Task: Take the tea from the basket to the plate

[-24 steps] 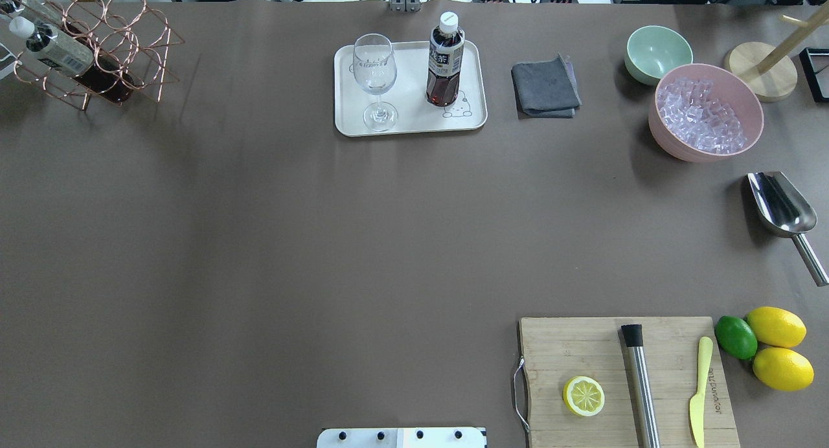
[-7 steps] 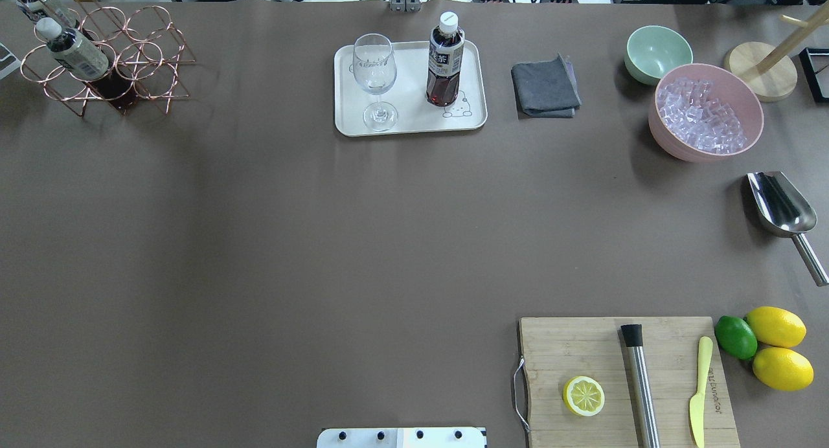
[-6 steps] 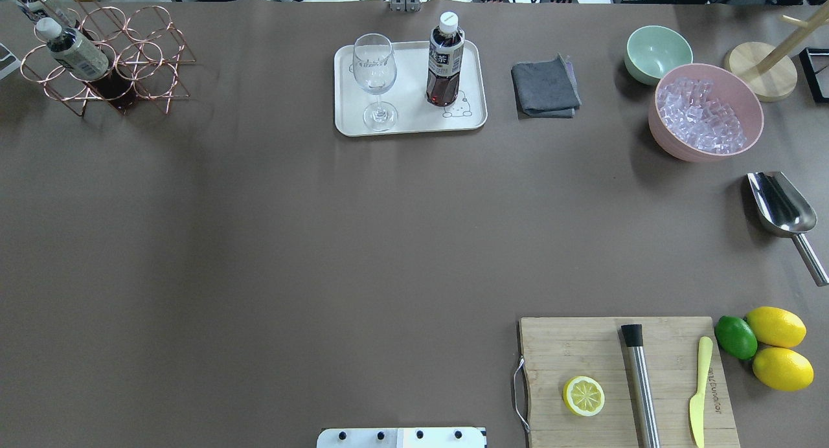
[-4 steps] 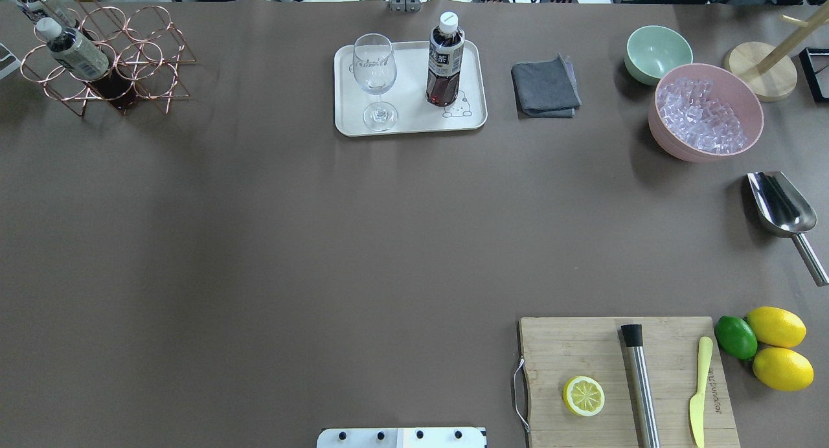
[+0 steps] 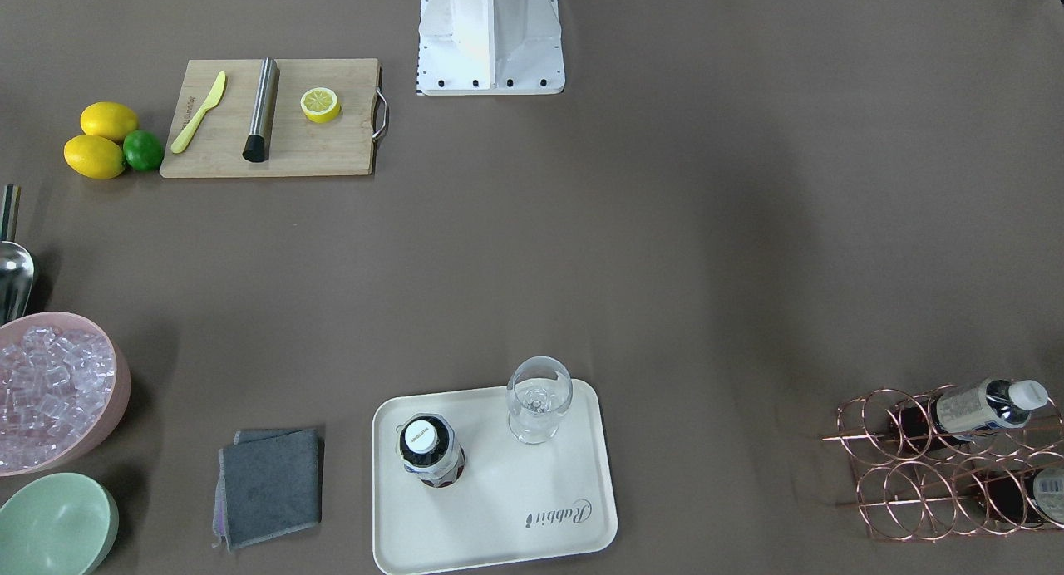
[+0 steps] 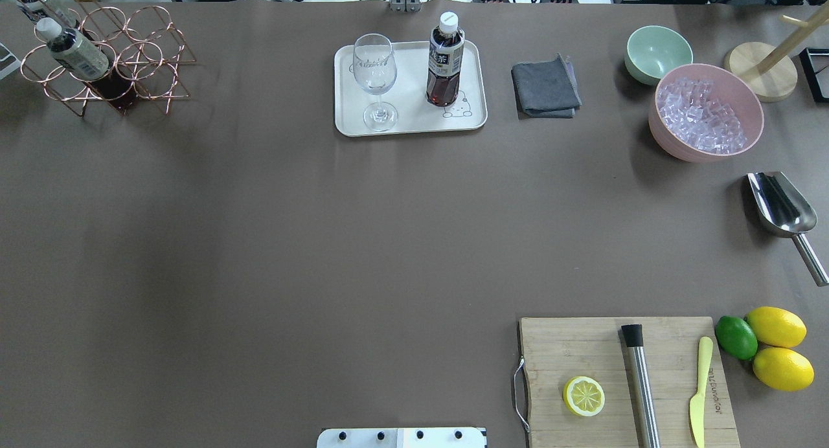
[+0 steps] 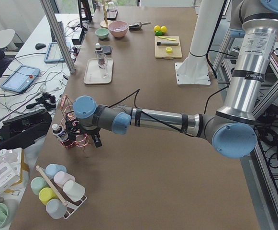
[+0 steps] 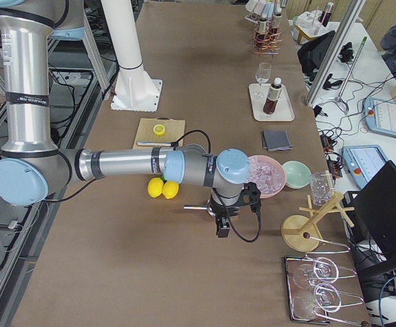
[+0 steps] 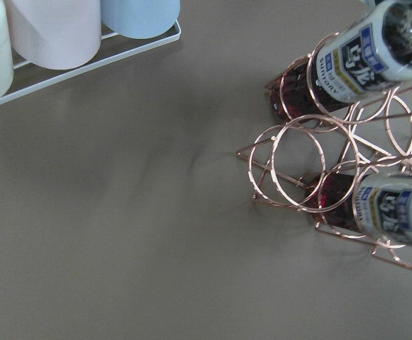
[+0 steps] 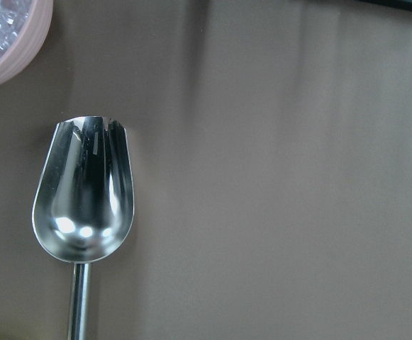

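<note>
One tea (image 6: 444, 63) stands upright on the plate (image 6: 421, 114), well apart from our left pincer (image 7: 83, 139). Two more bottles (image 9: 376, 49) lie in the basket (image 6: 147, 63), close beside and below this pincer. Its jaws are open and hold nothing, and the same for the right pincer (image 8: 223, 221) over the scoop (image 10: 84, 191). We judge one transfer done; a next one calls for gripping a bottle near its cap and drawing it straight out of its ring.

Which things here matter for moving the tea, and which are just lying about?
In the job: tea standing on the plate; basket; bottles in it.
Lying about: glass, cloth, green bowl, ice bowl, scoop, cutting board, lemons, lime.
</note>
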